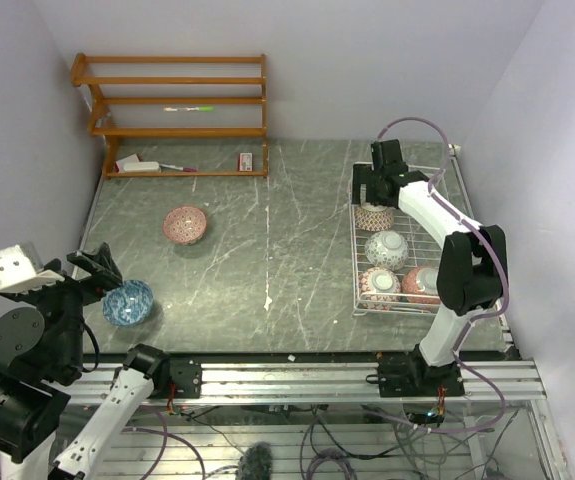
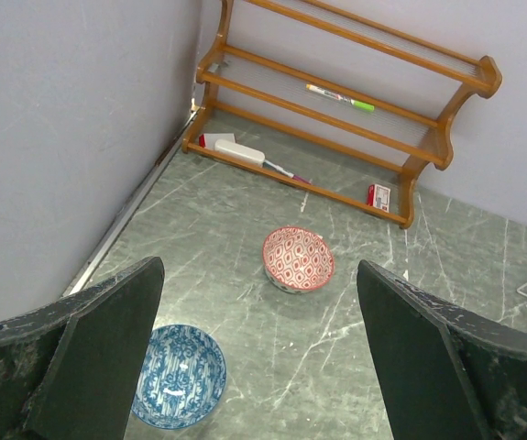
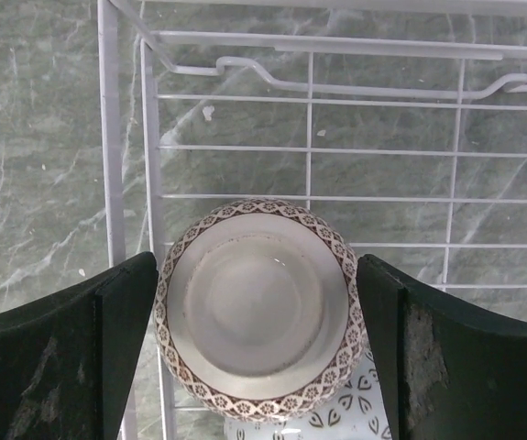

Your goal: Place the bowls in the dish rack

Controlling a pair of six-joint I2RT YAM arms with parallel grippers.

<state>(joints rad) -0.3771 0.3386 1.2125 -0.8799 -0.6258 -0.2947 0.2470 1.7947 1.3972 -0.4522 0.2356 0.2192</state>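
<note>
Jaws of right arm point(image 1: 445, 213) gape wide, flanking upturned bowl point(image 3: 256, 307).

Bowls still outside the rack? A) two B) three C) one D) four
A: only the red bowl and the blue bowl sit on the table; the other four are in the rack.

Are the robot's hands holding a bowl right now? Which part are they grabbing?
The left gripper holds nothing. The right gripper straddles the rim of the upside-down brown-edged bowl in the dish rack; it does not grip it yet.
</note>
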